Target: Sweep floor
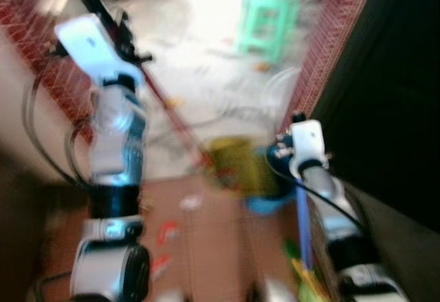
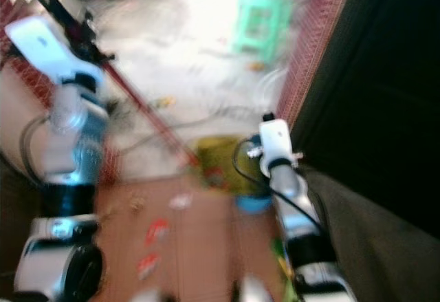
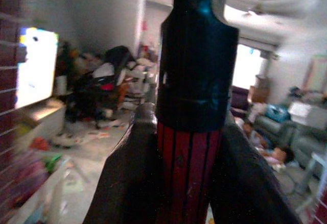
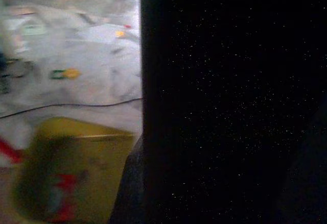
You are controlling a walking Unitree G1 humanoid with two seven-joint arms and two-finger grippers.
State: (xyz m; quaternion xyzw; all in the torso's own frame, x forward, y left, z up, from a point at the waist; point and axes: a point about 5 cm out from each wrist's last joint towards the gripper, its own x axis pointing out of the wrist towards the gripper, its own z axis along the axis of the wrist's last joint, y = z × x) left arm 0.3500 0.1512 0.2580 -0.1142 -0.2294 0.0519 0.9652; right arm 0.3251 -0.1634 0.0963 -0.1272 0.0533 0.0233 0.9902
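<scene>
The views are blurred by motion. My left gripper (image 1: 124,37) is raised at the upper left, shut on a dustpan handle (image 1: 172,113). That handle is red with a black cap (image 3: 196,55) and sits between my two dark fingers (image 3: 127,178). It slants down to a yellow-green pan. My right gripper (image 1: 280,152) hangs low just right of the pan, above a blue bucket (image 1: 267,200). A blue pole (image 1: 303,226) runs beside my right forearm. Small red and white litter (image 1: 167,232) lies on the brown floor near my feet.
A green plastic stool (image 1: 268,20) stands on the pale floor ahead, with scraps and a thin cable (image 1: 227,113) scattered around. A red brick edge (image 1: 330,61) and a dark panel (image 1: 399,109) close off the right. Another brick wall (image 1: 41,54) is at the left.
</scene>
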